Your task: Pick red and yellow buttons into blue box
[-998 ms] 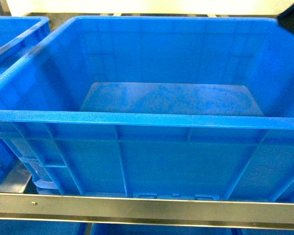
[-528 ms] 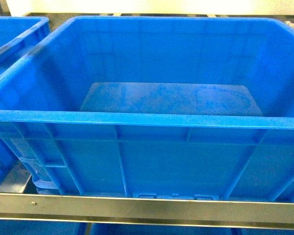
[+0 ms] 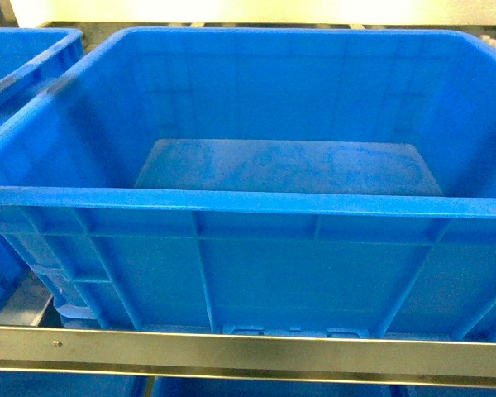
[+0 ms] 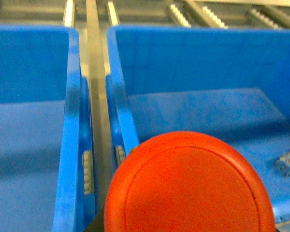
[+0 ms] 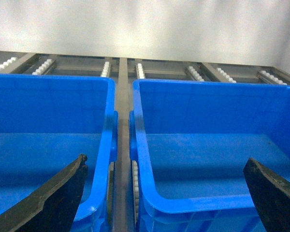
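The red button's (image 4: 191, 186) cap fills the bottom of the left wrist view, close to the camera, above the near left corner of a blue box (image 4: 121, 96). My left gripper holds it, with the fingers hidden behind the cap. A small clear object (image 4: 286, 163) lies on that box's floor at the right edge, too blurred to tell if it is the yellow button. In the head view the blue box (image 3: 231, 202) shows a bare floor and neither gripper. My right gripper (image 5: 165, 162) is open above two crates, with nothing between its fingers.
A second blue crate (image 3: 25, 50) stands left of the box, and the two are parted by a grey metal rail (image 5: 122, 145). A metal shelf bar (image 3: 248, 351) runs along the front. Roller tracks (image 5: 193, 72) lie behind the crates.
A dark part that showed at the top right corner of the head view a second ago has gone out of view. The crates have not moved.
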You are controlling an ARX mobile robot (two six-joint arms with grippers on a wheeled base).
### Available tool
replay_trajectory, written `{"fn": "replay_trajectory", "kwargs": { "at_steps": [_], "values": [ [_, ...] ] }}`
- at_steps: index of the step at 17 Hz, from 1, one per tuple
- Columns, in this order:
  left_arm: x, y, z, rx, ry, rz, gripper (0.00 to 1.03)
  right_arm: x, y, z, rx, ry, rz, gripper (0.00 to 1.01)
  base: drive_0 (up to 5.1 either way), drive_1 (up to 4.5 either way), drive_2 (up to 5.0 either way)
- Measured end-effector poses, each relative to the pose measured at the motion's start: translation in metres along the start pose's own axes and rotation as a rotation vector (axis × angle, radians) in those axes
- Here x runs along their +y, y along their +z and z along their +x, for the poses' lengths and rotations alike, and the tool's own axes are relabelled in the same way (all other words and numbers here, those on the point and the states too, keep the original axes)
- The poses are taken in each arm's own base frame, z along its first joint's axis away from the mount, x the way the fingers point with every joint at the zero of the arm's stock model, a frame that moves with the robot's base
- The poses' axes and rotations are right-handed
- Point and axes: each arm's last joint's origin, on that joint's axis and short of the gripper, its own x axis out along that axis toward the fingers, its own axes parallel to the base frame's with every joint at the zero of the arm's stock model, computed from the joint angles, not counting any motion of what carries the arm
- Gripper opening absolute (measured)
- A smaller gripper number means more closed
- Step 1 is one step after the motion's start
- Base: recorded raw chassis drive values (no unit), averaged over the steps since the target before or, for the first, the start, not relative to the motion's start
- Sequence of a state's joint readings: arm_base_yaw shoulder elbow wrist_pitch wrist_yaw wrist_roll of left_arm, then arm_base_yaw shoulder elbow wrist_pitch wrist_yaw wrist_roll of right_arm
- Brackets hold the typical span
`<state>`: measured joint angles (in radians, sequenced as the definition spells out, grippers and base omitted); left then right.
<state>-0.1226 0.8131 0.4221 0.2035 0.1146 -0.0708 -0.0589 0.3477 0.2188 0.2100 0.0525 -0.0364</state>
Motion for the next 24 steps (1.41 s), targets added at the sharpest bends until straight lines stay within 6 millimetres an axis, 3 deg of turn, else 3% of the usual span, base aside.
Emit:
{"fn": "replay_trajectory", "kwargs": {
  "at_steps": [2,4,8,11,15,18,24],
  "values": [
    [-0.006,0.027,0.017,-0.033,-0.048,0.017,0.25,0.000,0.000,0.000,-0.001,0.000,0.000,0.98,0.0,0.00,0.0],
    [-0.014,0.039,0.050,0.015,-0.104,0.042,0.25,0.000,0.000,0.000,-0.001,0.000,0.000,0.98,0.0,0.00,0.0],
    [-0.022,0.034,0.126,0.293,-0.147,0.103,0.25,0.000,0.000,0.000,-0.001,0.000,0.000,0.98,0.0,0.00,0.0],
    [-0.032,0.038,0.173,0.356,-0.182,0.238,0.25,0.000,0.000,0.000,-0.001,0.000,0.000,0.98,0.0,0.00,0.0],
    [-0.058,0.009,0.197,0.512,-0.293,0.368,0.25,0.000,0.000,0.000,-0.001,0.000,0.000,0.98,0.0,0.00,0.0],
    [-0.063,0.004,0.200,0.493,-0.285,0.417,0.25,0.000,0.000,0.000,-0.001,0.000,0.000,0.98,0.0,0.00,0.0],
    [-0.058,0.014,0.199,0.418,-0.256,0.405,0.88,0.000,0.000,0.000,-0.001,0.000,0.000,0.98,0.0,0.00,0.0]
  ]
}}
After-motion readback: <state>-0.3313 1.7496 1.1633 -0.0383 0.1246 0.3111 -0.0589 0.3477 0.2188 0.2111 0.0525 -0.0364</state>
